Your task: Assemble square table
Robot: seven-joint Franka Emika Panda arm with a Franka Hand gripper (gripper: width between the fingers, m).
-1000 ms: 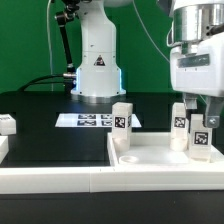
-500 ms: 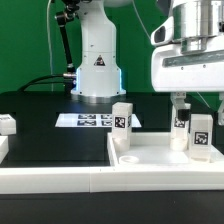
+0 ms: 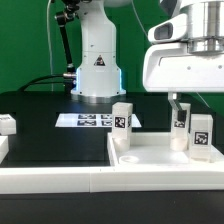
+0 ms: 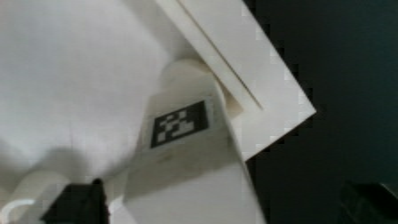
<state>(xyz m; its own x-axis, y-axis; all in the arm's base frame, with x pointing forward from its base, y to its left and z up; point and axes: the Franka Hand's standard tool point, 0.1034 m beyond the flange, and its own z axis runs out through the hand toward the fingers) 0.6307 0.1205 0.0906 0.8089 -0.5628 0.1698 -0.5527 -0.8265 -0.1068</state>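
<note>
The square table's white top (image 3: 150,158) lies at the exterior view's right, and it fills much of the wrist view (image 4: 80,70). Three tagged white legs stand upright on it: one (image 3: 122,122) at its left corner and two (image 3: 180,128) (image 3: 201,138) at the right. My gripper (image 3: 194,103) hangs open just above the right pair, holding nothing. One dark finger (image 3: 172,101) shows in front of the farther right leg. In the wrist view a tagged leg (image 4: 178,140) runs down between my open fingers (image 4: 75,200). Another loose leg (image 3: 7,123) lies at the far left.
The marker board (image 3: 88,120) lies flat on the black surface in front of the arm's white base (image 3: 97,65). A long white rail (image 3: 50,178) borders the front edge.
My gripper has shifted slightly sideways above the right pair of legs, staying open. The legs and the top have not moved.
</note>
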